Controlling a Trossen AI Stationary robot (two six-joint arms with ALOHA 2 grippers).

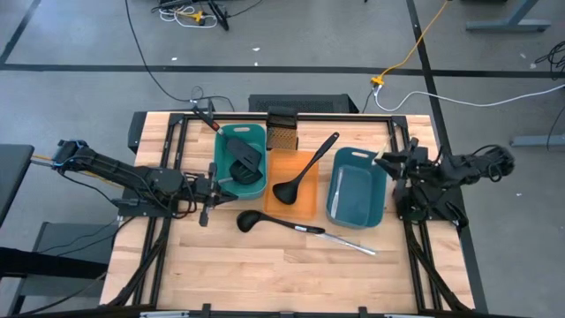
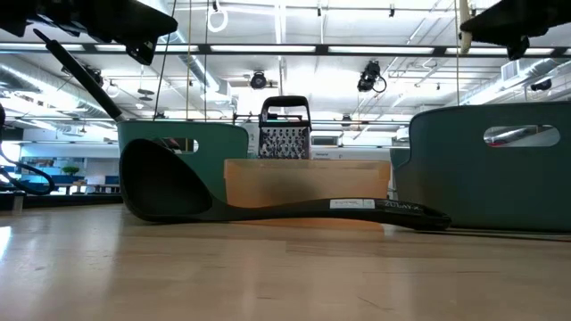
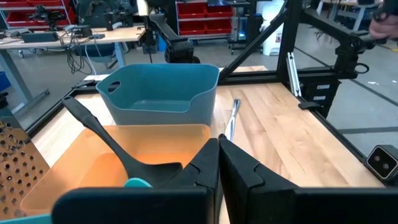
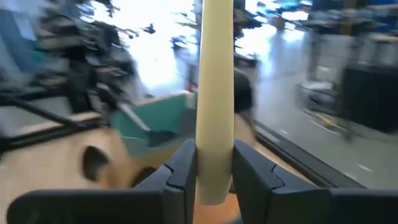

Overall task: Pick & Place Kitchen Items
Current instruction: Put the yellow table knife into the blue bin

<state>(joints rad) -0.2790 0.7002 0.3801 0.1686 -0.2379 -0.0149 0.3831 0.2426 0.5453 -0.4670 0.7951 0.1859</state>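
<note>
My right gripper (image 4: pixel 214 158) is high over the table's right edge (image 1: pixel 395 163), shut on a pale-yellow cutlery piece (image 4: pixel 214 74). In the low view the piece (image 2: pixel 464 27) stands upright at the top right. My left gripper (image 3: pixel 219 163) is shut and holds nothing; it hovers by the near-left rim of the teal tray (image 1: pixel 243 159), where a black spatula (image 1: pixel 244 157) lies. A black ladle (image 1: pixel 305 170) lies in the orange tray (image 1: pixel 305 203). Another black ladle (image 1: pixel 250 219) lies on the table beside a silvery handle (image 1: pixel 349 240). My right gripper pinches the pale-yellow piece between its two fingers (image 4: pixel 183 168), near its lower end (image 4: pixel 214 186). The fingers point about level, from the table's right side, and lie across the piece. The piece stands upright above the fingers, lifted clear of everything.
The blue tray (image 1: pixel 357 187) stands just left of my right gripper, with a thin silvery piece (image 1: pixel 337 181) inside. A metal grater stands behind the orange tray. The near half of the wooden table (image 1: pixel 265 274) is bare.
</note>
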